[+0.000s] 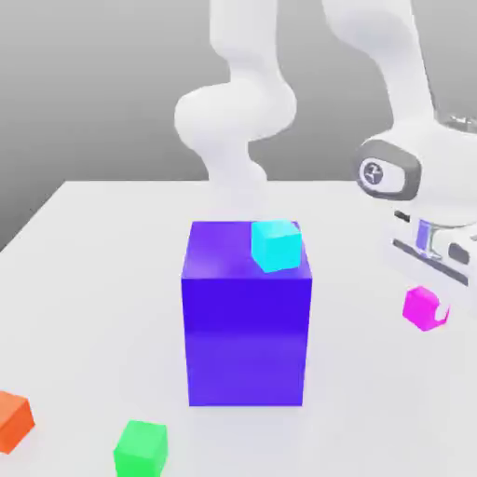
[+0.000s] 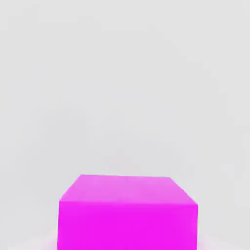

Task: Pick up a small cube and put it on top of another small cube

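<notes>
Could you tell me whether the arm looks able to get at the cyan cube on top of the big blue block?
Probably yes: the cyan cube sits uncovered on the big blue block, nothing above it.

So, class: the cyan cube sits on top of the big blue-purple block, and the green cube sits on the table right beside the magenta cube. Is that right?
Not quite. The cyan cube is on the big blue-purple block, but in the exterior view the green cube lies near the orange cube, far from the magenta cube.
</notes>
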You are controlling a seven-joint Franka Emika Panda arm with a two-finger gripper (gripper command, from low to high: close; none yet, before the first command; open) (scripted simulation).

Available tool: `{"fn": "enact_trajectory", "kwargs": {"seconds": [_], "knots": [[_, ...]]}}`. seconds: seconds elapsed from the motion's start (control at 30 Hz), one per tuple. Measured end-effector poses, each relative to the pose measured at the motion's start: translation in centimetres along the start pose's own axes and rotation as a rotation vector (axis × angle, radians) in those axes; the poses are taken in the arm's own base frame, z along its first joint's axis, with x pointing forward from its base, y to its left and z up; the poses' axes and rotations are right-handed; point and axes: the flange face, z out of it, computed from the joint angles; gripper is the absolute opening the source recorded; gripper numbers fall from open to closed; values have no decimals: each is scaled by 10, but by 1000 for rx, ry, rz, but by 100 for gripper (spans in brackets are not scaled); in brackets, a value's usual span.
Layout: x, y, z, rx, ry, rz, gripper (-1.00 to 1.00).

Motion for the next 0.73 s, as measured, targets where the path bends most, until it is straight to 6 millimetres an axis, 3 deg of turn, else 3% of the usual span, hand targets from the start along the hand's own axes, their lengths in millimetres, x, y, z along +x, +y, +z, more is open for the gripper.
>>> {"fn": "enact_trajectory", "kwargs": {"seconds": [0.13, 0.23, 0.3, 0.37, 0.43, 0.6, 0.63, 0.73], "knots": [[-36, 130, -35, -12, 65, 240, -100], [-91, 218, -64, -33, 114, 401, -100], [-140, 261, -74, -48, 113, 473, -100], [-193, 284, -70, -52, 68, 504, -100], [-240, 288, -52, -35, -20, 489, -100], [-261, 287, 12, -22, -63, 472, -100], [-262, 286, 20, -21, -64, 472, 100], [-262, 286, 20, -21, -64, 472, 100]]}}
